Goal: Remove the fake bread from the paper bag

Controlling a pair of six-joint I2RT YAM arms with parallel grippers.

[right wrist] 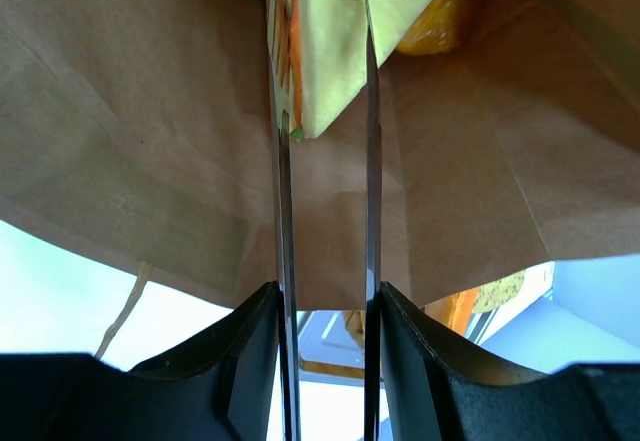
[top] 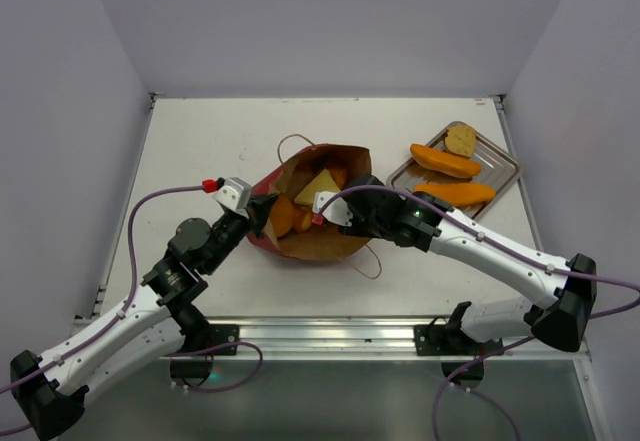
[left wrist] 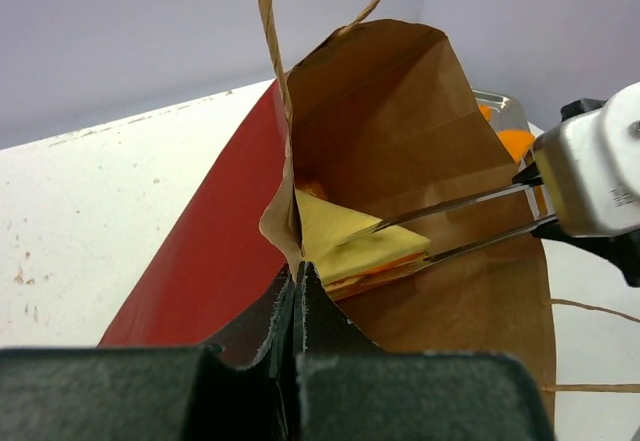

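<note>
The paper bag (top: 325, 244) is red outside and plain brown inside, with tan string handles (left wrist: 265, 21). The sandwich wedge (left wrist: 345, 241) in it is pale yellow with an orange stripe along one edge. Two loaves (top: 445, 161) on the silver tray (top: 508, 166) are orange. The table (top: 200, 151) is white with faint dark specks. The arms (top: 500, 256) are white and black, their cables (top: 160, 194) purple.

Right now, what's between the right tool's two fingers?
A yellow fake bread wedge, inside the paper bag. The right wrist view shows the fingers of the right tool flanking it.
</note>
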